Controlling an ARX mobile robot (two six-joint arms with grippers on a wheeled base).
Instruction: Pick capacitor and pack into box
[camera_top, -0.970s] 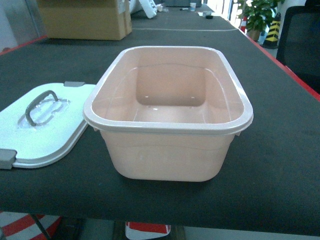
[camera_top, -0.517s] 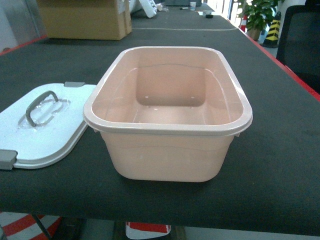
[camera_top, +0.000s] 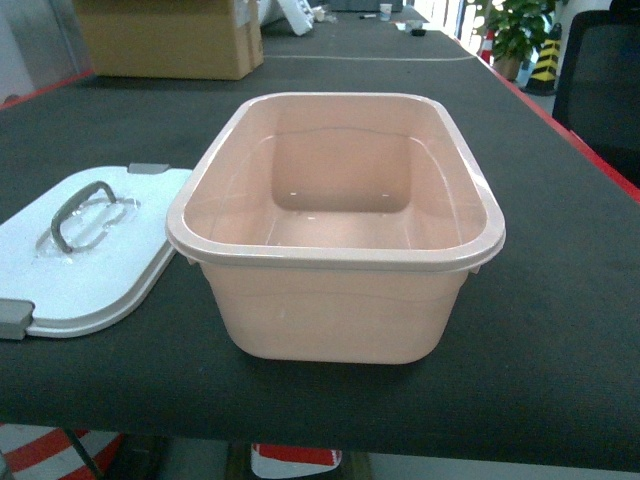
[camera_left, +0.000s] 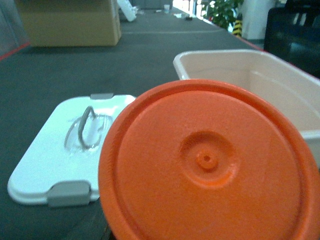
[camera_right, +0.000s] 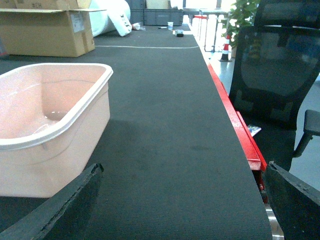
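1. Step in hand: carry to the box. The capacitor sits end-on just before the left wrist camera, off the surface, so the left tool is judged to be clenched on it, though its fingers are hidden.
2. Right tool: released, fingers wide apart, idle beside the box.
3. Next move: lift over the near white rim, centre above the empty box, then let go.
4. Room: lid lies left of the box. The right side is bare up to the red edge.
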